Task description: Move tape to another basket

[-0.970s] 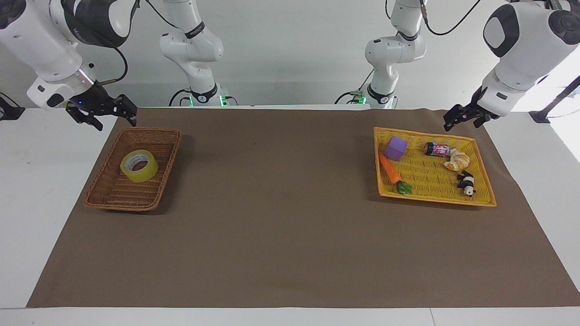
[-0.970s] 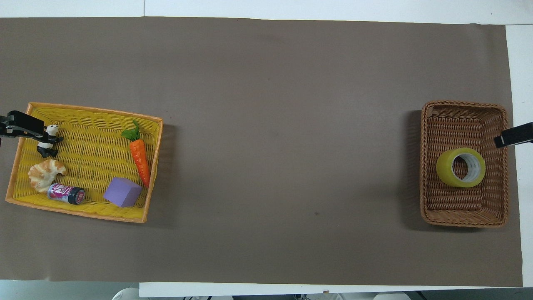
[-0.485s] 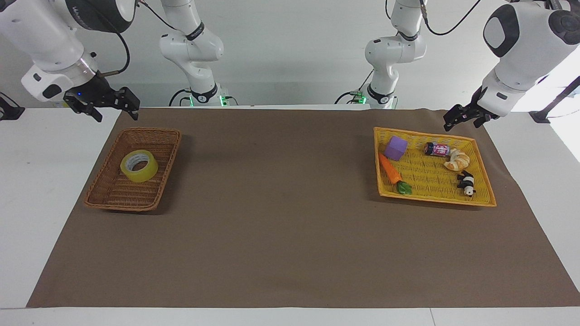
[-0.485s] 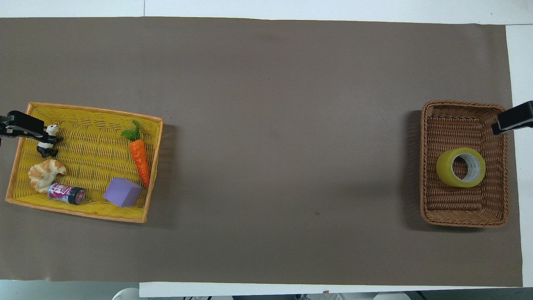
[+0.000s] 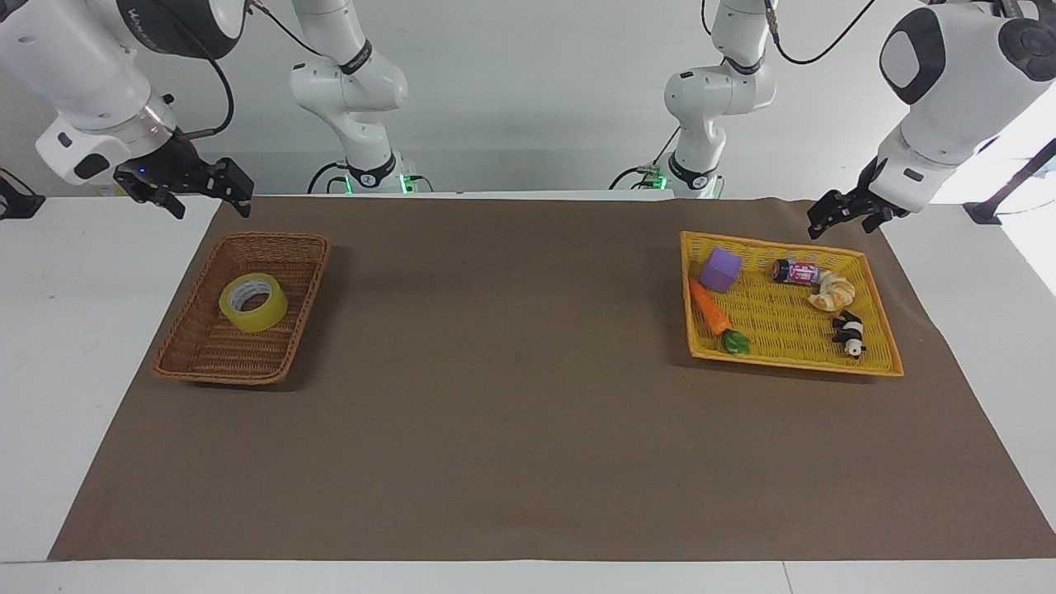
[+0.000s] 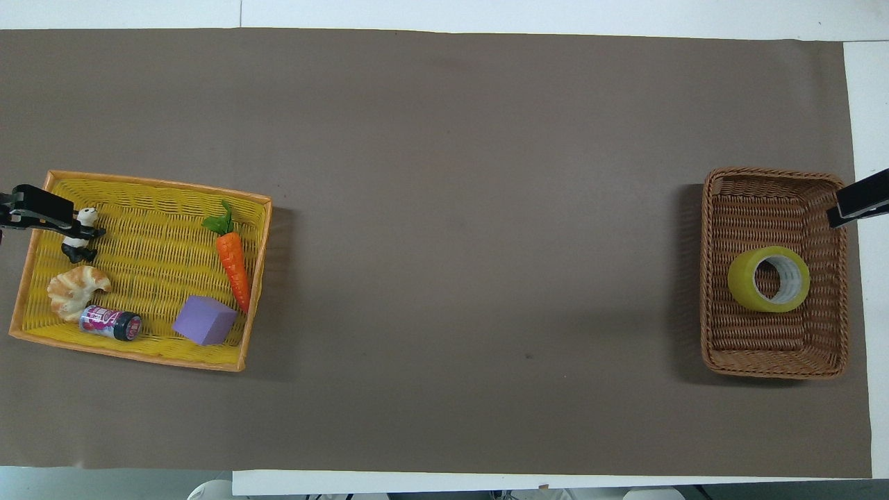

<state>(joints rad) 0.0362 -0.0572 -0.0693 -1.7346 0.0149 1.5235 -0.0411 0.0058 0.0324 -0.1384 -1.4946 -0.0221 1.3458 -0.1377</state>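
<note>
A glossy translucent roll of tape [image 5: 253, 302] sits in a rough woven wicker basket [image 5: 198, 356], near a matt brown paper-like table cover [image 5: 511, 429] and a yellow woven wicker basket.

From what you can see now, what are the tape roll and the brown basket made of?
The tape looks like glossy translucent yellow plastic film wound on a pale core, probably cardboard or plastic. The brown basket looks like matte woven wicker or rattan, judging by its ribbed weave; it could be an imitation in plastic.
</note>
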